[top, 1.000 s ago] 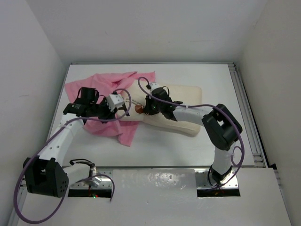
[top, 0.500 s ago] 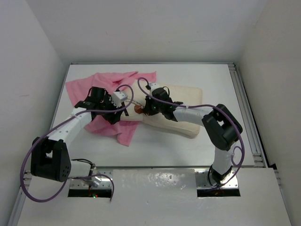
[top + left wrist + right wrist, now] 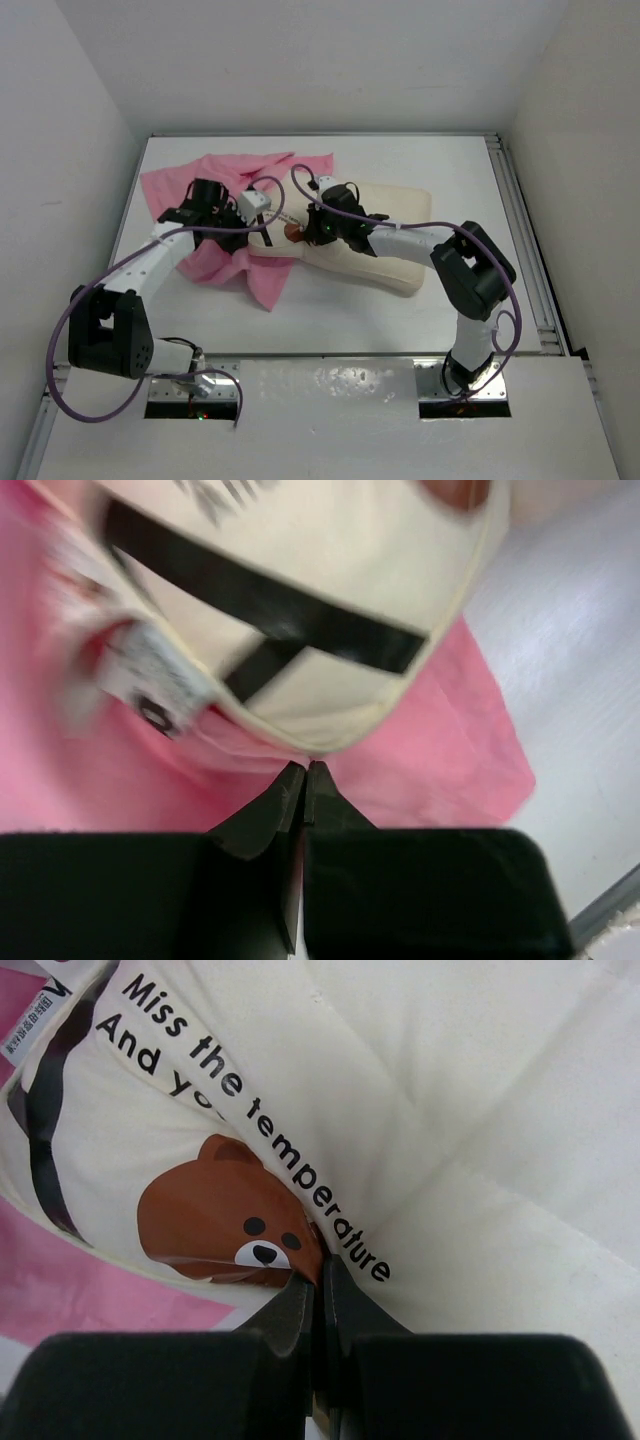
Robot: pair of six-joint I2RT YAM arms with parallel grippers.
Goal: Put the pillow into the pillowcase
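Mid-task, back-centre of the surface (image 3: 400, 310): pillow (image 3: 400, 245) not yet in pillowcase (image 3: 215, 180). Its bear-print end lies on top of the pink satin, and the rest lies bare to the right. No pink is seen over it, so the whole insertion looks left to do. L end effector (image 3: 303, 772) is clenched at the pillow's corner, apparently pinching a fold of pillowcase. R end effector (image 3: 318, 1270) is clenched on a pinch of pillow by the bear face. In the way: the case is bunched and wrinkled w/ no open mouth visible, both wrists are crowded close together, and purple cables (image 3: 420, 225) loop over the work.
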